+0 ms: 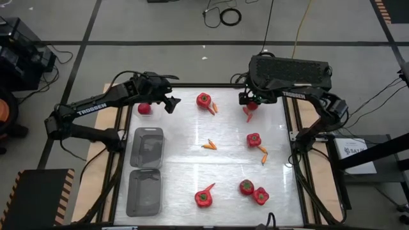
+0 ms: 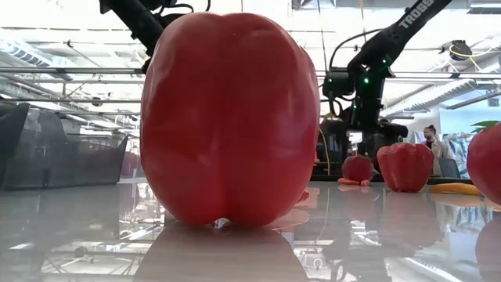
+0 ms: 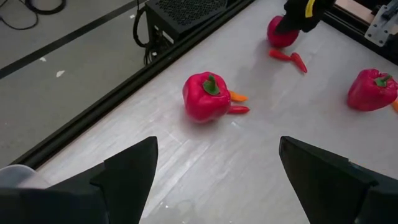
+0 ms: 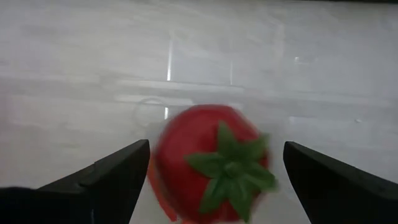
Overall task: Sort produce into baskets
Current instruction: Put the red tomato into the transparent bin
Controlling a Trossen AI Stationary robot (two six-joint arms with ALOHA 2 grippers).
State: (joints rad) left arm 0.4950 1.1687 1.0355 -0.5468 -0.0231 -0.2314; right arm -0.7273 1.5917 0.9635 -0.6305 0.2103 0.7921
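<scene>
My right gripper (image 1: pixel 250 101) hangs open, pointing down, at the table's far right over a red tomato (image 4: pixel 214 165) with a green stem. Its fingers stand on either side of the tomato with a gap on both sides. A red chili (image 1: pixel 248 115) lies next to the tomato. My left gripper (image 1: pixel 171 102) is open in the air at the far left, between a tomato (image 1: pixel 144 108) and a red pepper (image 3: pixel 206 96) with two small chilies (image 3: pixel 237 103) beside it. Two dark grey baskets (image 1: pixel 147 147) (image 1: pixel 143 191) lie along the left side.
More red peppers rest at mid right (image 1: pixel 254 139) and near the front edge (image 1: pixel 203 198) (image 1: pixel 246 187) (image 1: pixel 261 196). Orange chilies lie at the centre (image 1: pixel 209 145) and right (image 1: pixel 262 153). One pepper (image 2: pixel 231 117) fills the low view. A black frame (image 1: pixel 291 137) borders the table.
</scene>
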